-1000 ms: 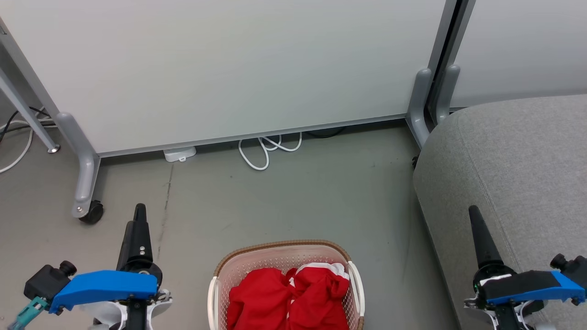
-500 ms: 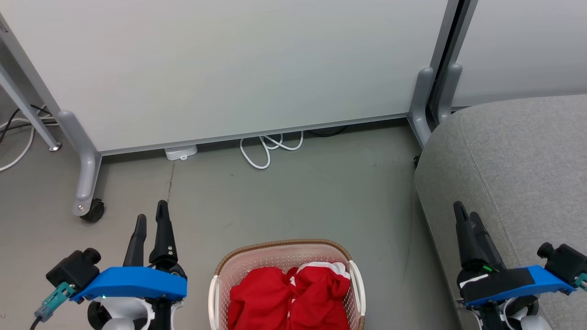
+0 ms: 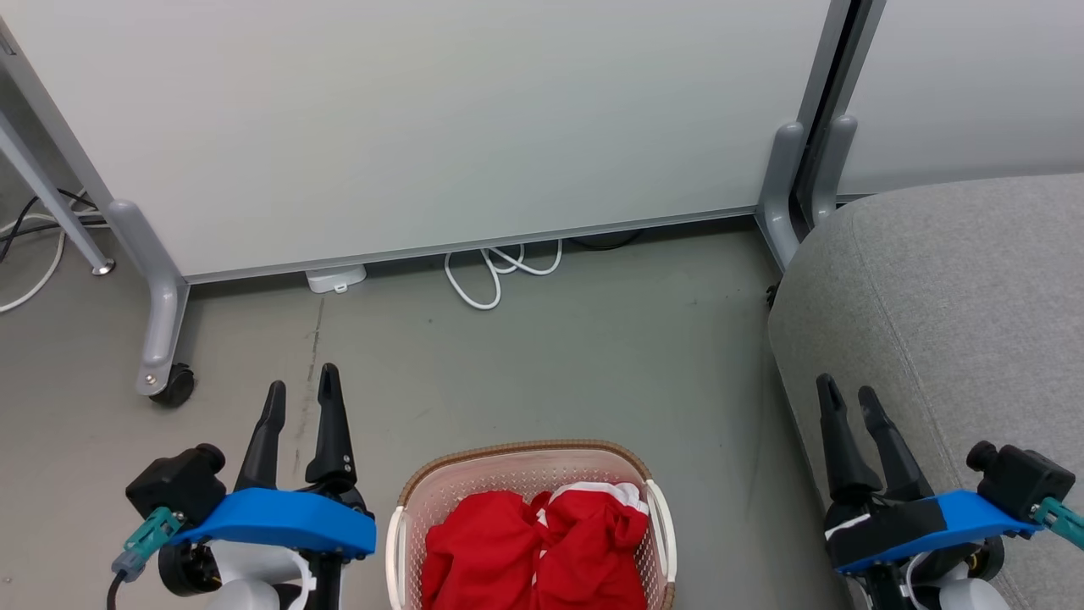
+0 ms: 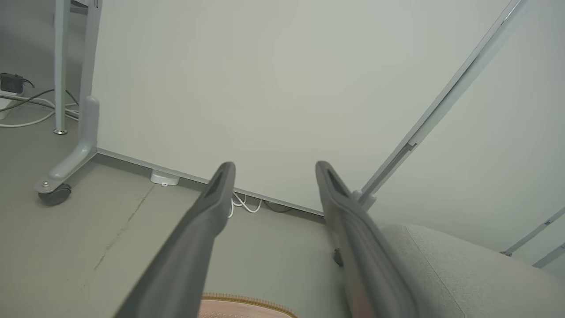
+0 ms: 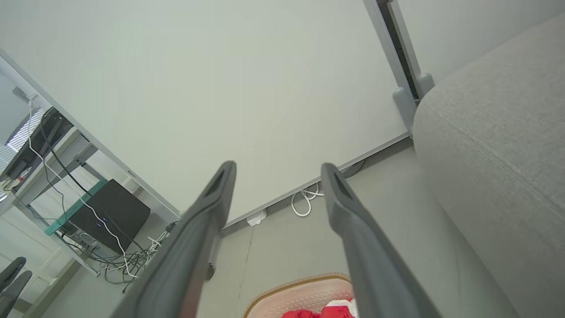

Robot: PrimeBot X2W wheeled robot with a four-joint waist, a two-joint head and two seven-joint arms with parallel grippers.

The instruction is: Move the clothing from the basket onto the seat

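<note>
The cream basket [image 3: 406,496] with its brown rim stands on the floor at the bottom middle of the head view, and its rim [image 4: 247,302] and far wall [image 5: 304,293] peek into both wrist views. Bright red clothing [image 3: 529,551] with white trim is bunched inside it; a bit of the clothing [image 5: 324,312] shows in the right wrist view. The grey seat [image 3: 948,296] fills the right side. My left gripper [image 3: 301,391] hangs open left of the basket. My right gripper [image 3: 847,396] hangs open over the seat's near edge. Both hold nothing.
A white partition panel [image 3: 423,119] on grey wheeled feet [image 3: 161,339] stands behind the basket. White cable loops [image 3: 495,271] and a small white box [image 3: 336,277] lie at its base. More cables [image 3: 25,246] trail at the far left. Bare grey floor [image 3: 550,373] lies between basket and panel.
Both arms have swung inward toward the basket and turned at the wrist, so both fingers of each gripper now show apart. The camera view has shifted slightly.
</note>
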